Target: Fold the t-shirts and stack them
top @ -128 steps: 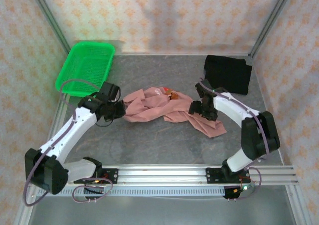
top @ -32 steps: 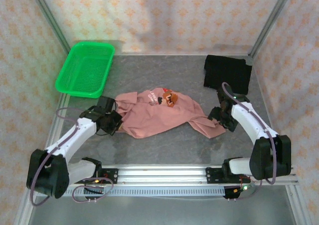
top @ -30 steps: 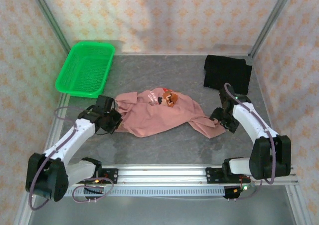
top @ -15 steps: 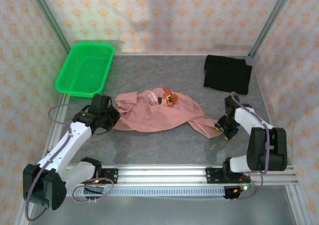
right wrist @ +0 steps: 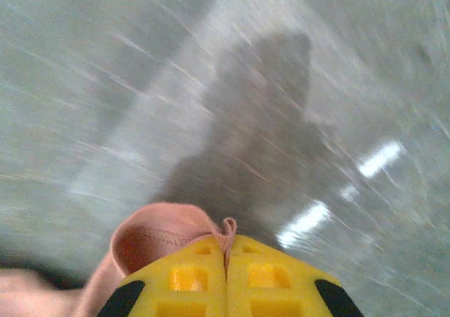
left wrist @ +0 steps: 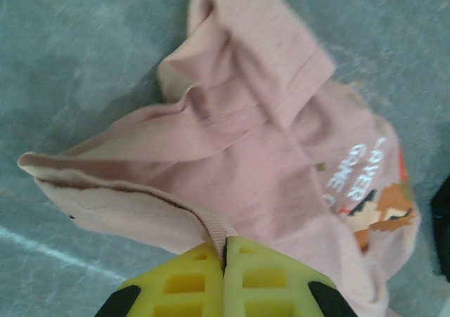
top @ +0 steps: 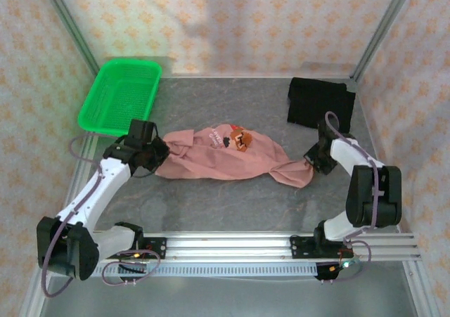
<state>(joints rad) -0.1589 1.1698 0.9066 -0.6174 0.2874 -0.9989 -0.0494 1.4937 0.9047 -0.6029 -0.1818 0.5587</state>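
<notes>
both pink shirt (top: 225, 164) edges pinched: left pincer (left wrist: 225, 252), right pincer (right wrist: 226, 252).

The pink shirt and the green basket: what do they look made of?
Pink shirt: soft matte knit cloth, perhaps cotton jersey; it creases, drapes and shows a stitched hem. Green basket: moulded plastic, slightly glossy, judging by its stiff open mesh.

Lab robot cell: aluminium frame posts (top: 69, 27), patterned backdrop walls (top: 246, 22), grey tabletop (top: 225, 204), arm-mounting rail (top: 232, 245).
</notes>
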